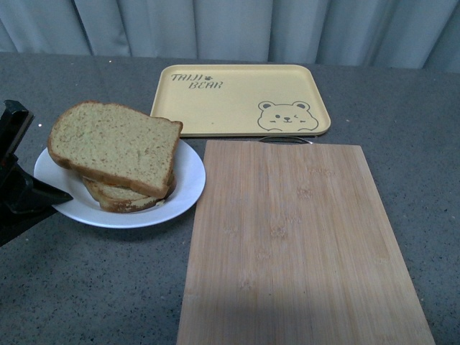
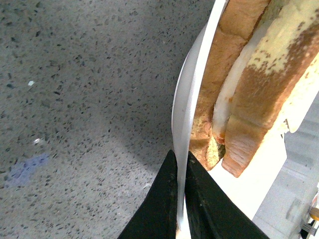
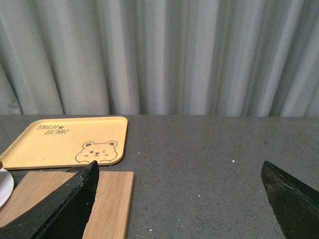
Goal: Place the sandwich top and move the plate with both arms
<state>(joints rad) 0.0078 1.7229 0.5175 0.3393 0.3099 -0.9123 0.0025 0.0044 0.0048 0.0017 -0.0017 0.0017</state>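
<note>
Front: a square, tan, speckled bread slice [image 1: 115,144] tops the stack on a round glossy white plate [image 1: 188,176] held above the grey flecked surface [image 1: 86,287]. Left wrist: black left pincer [image 2: 180,199] clamps its thin rim. Right wrist: right pincer [image 3: 179,167] gapes.

The yellow tray [image 1: 237,93] reads "BEAR" below a word resembling "TAIJI"

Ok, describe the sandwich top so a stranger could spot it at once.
Find the bamboo cutting board mid-table; the white plate is just left of it. The sandwich top is the uppermost speckled tan slice, overhanging the slices beneath.
</note>
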